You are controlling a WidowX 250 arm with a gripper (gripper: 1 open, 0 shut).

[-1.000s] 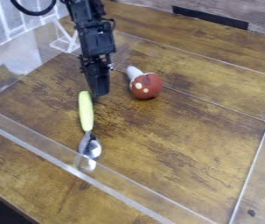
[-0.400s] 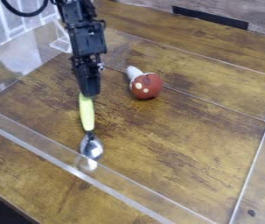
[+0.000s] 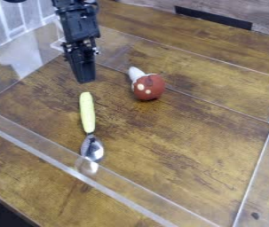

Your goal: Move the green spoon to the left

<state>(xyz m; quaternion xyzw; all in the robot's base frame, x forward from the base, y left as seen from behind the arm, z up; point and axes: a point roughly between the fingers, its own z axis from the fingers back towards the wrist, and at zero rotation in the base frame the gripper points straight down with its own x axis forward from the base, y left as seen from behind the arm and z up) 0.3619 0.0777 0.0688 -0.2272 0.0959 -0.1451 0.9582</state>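
Observation:
The green spoon lies flat on the wooden table, its yellow-green handle pointing away from the camera and its silver bowl close to the clear front wall. My gripper hangs just beyond the handle's far end, slightly to its left. Its black fingers are pressed together and shut on nothing, and they stand apart from the spoon.
A red-brown rounded object with a white tip rests to the right of the gripper. Low clear plastic walls fence in the wooden table at the front, left and right.
My gripper has lifted off the spoon's handle and drifted up and to the left in the picture. The spoon has stayed where it was.

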